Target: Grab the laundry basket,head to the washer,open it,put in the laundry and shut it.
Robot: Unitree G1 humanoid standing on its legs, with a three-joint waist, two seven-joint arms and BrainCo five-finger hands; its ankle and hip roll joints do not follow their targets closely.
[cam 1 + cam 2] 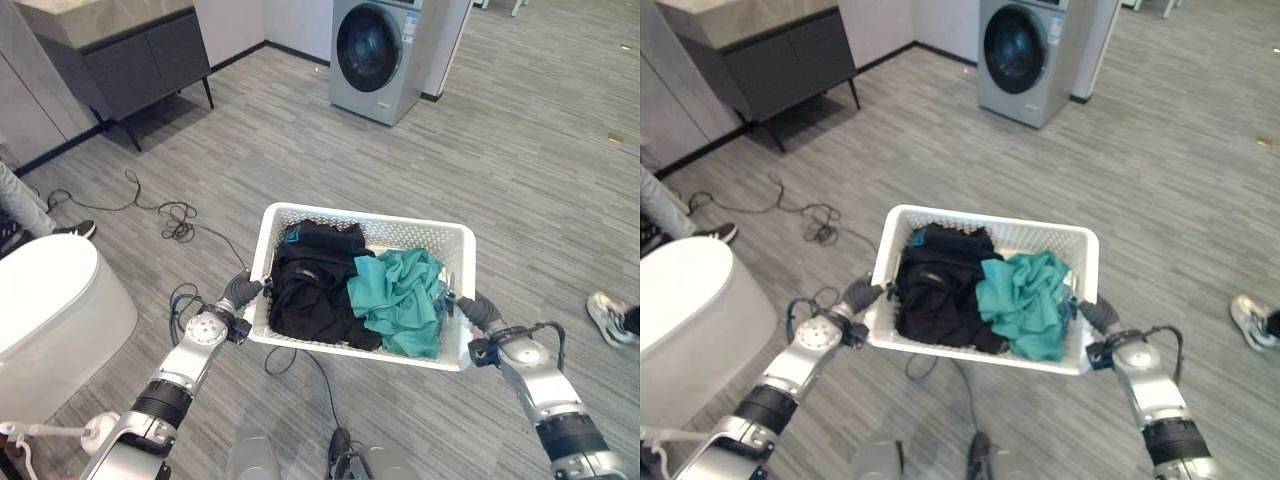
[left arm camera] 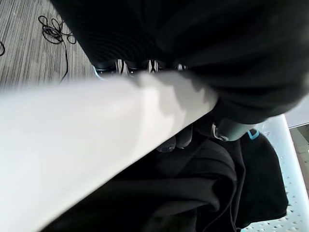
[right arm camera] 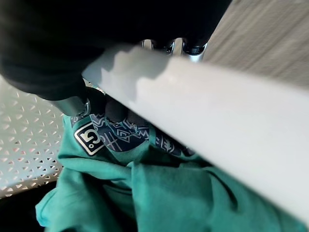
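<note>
On the far side of the grey plank floor, a silver front-loading washer stood against the wall with its round dark door closed. A dark cabinet stood to its left, well apart. A white rounded fixture occupied the near left, with a person's shoe just beyond it and another shoe at the right edge. The white perforated laundry basket was held clear of the floor between both hands, well short of the washer. It contained black clothing on the left and a teal garment on the right. The left hand had its fingers curled over the basket's left rim; the right hand was likewise curled over the right rim.
</note>
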